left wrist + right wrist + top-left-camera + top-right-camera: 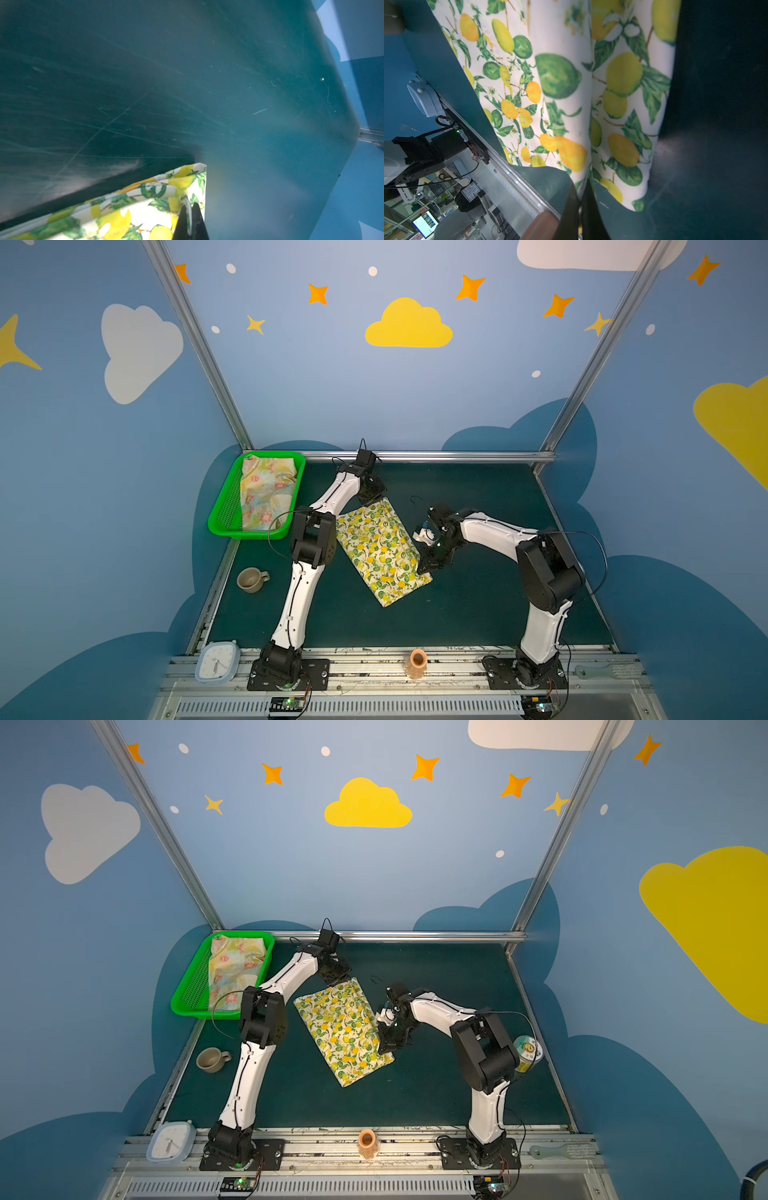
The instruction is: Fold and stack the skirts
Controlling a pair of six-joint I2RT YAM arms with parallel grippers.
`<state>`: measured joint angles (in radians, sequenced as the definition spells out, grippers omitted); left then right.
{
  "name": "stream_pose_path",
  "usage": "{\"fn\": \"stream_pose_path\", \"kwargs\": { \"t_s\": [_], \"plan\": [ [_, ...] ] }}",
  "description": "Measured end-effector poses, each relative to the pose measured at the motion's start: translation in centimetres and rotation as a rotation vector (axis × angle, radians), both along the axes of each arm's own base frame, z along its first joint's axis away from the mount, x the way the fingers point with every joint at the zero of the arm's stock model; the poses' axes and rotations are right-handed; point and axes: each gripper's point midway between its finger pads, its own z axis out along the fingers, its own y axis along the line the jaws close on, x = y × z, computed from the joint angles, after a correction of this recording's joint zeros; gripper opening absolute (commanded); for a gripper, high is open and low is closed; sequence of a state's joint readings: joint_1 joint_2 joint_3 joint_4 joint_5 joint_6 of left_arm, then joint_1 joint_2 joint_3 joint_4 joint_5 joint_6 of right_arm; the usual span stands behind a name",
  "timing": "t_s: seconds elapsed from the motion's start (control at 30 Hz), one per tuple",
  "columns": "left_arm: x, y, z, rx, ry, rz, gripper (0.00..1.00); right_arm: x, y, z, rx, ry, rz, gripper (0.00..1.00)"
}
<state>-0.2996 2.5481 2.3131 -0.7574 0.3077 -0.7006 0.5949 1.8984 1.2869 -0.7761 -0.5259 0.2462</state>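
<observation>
**Lemon skirt** [382, 553]: folded to a rectangle and lying flat on the counter [478, 614], just right of the basket [216, 526] in both top views. **Left tool** [189, 208]: pinched tight on the skirt's back corner, level with the basket. **Right tool** [581, 194]: clamped on the skirt's edge that is turned away from the basket. **Flowered skirt** [266, 493]: rumpled, inside the basket. **Mug** [251, 580]: upright on the counter in front of the basket, apart from it.
</observation>
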Motion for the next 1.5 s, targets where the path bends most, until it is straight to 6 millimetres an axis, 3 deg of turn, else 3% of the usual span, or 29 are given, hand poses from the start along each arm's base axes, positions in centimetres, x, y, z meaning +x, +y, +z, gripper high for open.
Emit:
{"fn": "stream_pose_path", "kwargs": {
  "t_s": [0.2, 0.53, 0.73, 0.9, 1.27, 1.37, 1.5],
  "plan": [
    [0.0, -0.1, -0.7, -0.001, 0.008, 0.001, 0.07, 0.2, -0.2, -0.5, -0.018, 0.006, -0.006, 0.12],
    [0.6, -0.4, -0.6, -0.015, -0.016, 0.004, 0.42, 0.6, -0.7, -0.6, -0.051, 0.004, -0.015, 0.27],
    [1.3, -1.0, -0.1, -0.042, -0.057, -0.017, 0.43, 0.9, -1.1, -0.5, -0.08, -0.014, -0.02, 0.28],
    [0.7, -0.9, 0.2, -0.044, -0.063, -0.036, 0.43, 1.0, -1.6, -0.1, -0.104, -0.028, -0.024, 0.27],
    [-3.1, 2.0, 5.3, -0.089, -0.12, -0.01, 0.43, 0.9, -1.4, -0.1, -0.12, -0.034, -0.028, 0.26],
    [-4.1, 2.9, 5.7, -0.092, -0.12, -0.001, 0.43, 0.9, -1.6, -0.3, -0.137, -0.042, -0.029, 0.26],
    [-6.2, 3.6, 4.9, -0.093, -0.098, 0.004, 0.43, 0.9, -2.2, -0.4, -0.184, -0.065, -0.032, 0.27]
  ]
}}
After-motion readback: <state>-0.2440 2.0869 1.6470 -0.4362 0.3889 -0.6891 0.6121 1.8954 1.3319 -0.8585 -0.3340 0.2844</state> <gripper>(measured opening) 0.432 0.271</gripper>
